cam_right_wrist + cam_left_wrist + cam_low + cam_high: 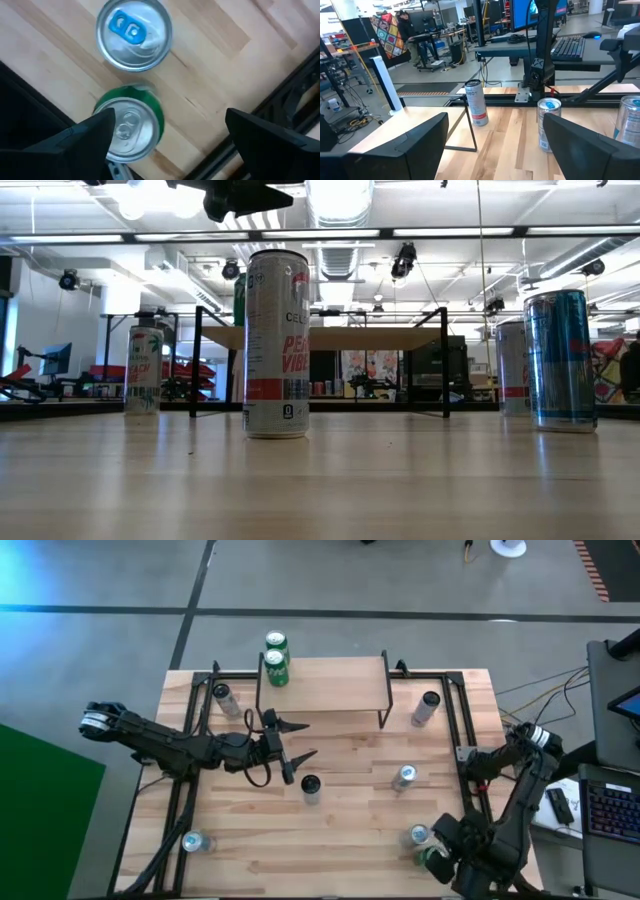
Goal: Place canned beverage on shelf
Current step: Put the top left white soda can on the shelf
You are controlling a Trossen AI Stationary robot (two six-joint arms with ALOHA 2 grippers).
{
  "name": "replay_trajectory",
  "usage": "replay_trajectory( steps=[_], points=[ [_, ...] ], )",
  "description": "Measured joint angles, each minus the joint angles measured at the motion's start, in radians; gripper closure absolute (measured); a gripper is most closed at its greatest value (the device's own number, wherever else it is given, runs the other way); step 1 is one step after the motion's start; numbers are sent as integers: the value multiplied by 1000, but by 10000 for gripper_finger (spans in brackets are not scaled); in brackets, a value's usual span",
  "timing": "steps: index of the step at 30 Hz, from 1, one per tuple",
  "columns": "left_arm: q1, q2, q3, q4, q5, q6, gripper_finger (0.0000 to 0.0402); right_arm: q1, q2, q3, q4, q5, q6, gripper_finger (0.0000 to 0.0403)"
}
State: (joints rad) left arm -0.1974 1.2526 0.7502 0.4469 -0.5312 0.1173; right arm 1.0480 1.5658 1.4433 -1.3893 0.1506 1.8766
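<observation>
A light wooden tabletop point(330, 830) fills the overhead view, grey floor around it and an open workshop behind. The shelf point(322, 683) stands at twelve o'clock on the table, with two green cans point(276, 657) already at its ten o'clock corner. Other cans stand loose about the surface, one dark-topped point(311, 786) near the centre.

The right gripper point(165, 137) hangs over the five o'clock corner, looking straight down, its fingers spread wide with nothing between them. Below it stand two upright cans side by side: a green can point(131, 125) close against one finger, and a blue-tabbed can point(134, 33) just beyond, outside the span. Both have their long axes vertical, so only the lids face the wrist. The green one looks the likelier target, but it sits off-centre in the gap; the gripper would need to shift towards it before descending.

The left gripper point(295, 746) waits near the table's middle, just at six o'clock of the shelf, fingers wide and empty. The right arm is much the nearer to these two cans
</observation>
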Motion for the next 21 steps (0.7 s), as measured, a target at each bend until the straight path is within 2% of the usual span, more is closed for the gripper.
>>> replay_trajectory(
  steps=[6,14,21],
  points=[
    [0,1,0,2,0,-3,91,4,1,1,121,20,-15,31],
    [0,1,0,1,0,-3,91,4,37,2,144,25,9,31],
    [0,1,0,-10,0,3,91,4,102,2,164,-23,5,31]
  ],
)
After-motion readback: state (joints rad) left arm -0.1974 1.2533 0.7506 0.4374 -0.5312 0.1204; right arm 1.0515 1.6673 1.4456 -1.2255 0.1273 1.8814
